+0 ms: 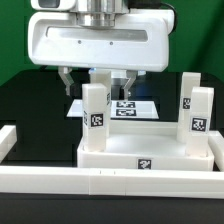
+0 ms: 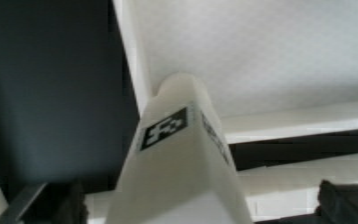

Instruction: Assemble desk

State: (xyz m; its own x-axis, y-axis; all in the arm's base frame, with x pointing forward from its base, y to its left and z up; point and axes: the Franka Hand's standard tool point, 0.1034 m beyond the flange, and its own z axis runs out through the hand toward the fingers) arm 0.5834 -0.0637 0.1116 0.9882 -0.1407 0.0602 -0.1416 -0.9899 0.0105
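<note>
The white desk tabletop (image 1: 150, 152) lies flat with its rim up, a tag on its front wall. One white square leg (image 1: 95, 108) stands upright in its near corner on the exterior view's left. In the wrist view this leg (image 2: 172, 150) with its tag runs up between my fingers. My gripper (image 1: 97, 84) is open, and its dark fingers (image 2: 55, 203) straddle the leg's top with a gap on each side. Two more legs (image 1: 188, 102) (image 1: 203, 114) stand upright on the tabletop's right side. A fourth leg is visible behind the near-left one.
The marker board (image 1: 128, 106) lies on the black table behind the tabletop. A long white border rail (image 1: 100, 181) runs along the front and another (image 1: 8, 142) stands at the exterior view's left. A green backdrop is behind.
</note>
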